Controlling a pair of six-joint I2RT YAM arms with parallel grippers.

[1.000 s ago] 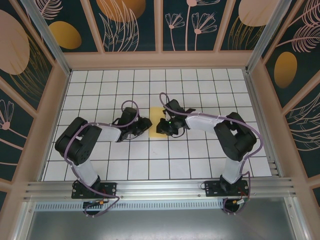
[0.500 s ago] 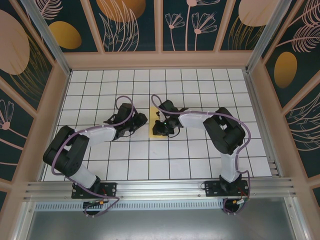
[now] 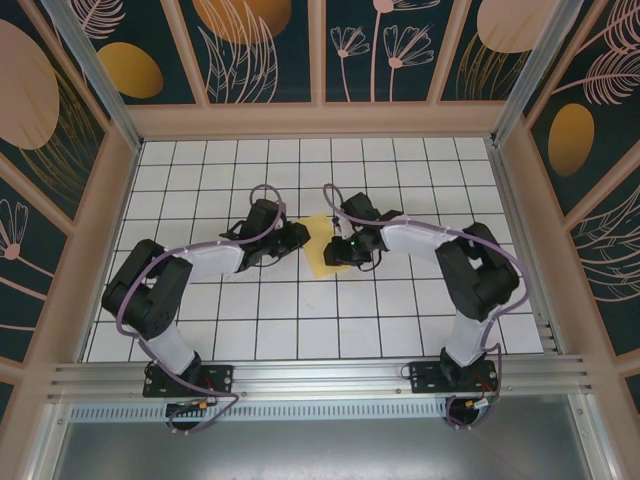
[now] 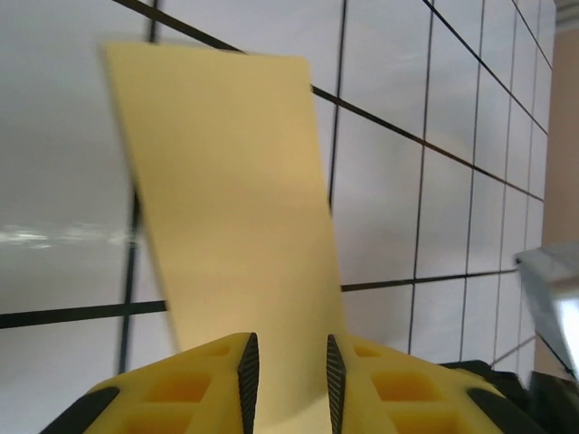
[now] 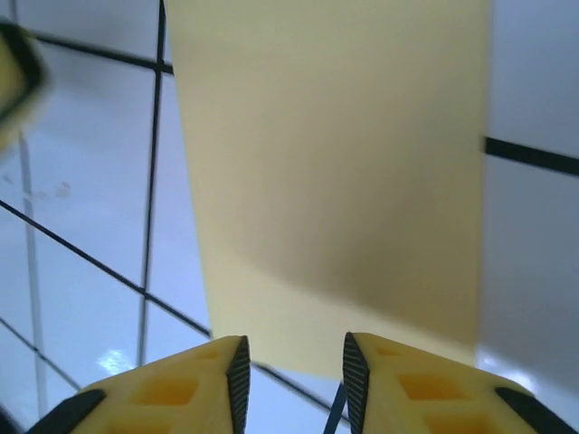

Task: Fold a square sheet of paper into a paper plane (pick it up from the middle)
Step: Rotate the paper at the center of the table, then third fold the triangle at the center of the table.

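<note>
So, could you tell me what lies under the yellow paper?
Under the paper is the white gridded table, visible all round it; the patch directly beneath is covered, so anything there cannot be seen.

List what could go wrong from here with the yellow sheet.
1. The yellow sheet lies below the left fingers, which stand apart, so it may slip if that arm moves.
2. The right fingers sit at its very edge; closing there could miss or crumple it.

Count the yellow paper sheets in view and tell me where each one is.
1. The yellow paper sheet is at the middle of the tiled table, between the left pincer and the right pincer. Another may be hidden.
</note>
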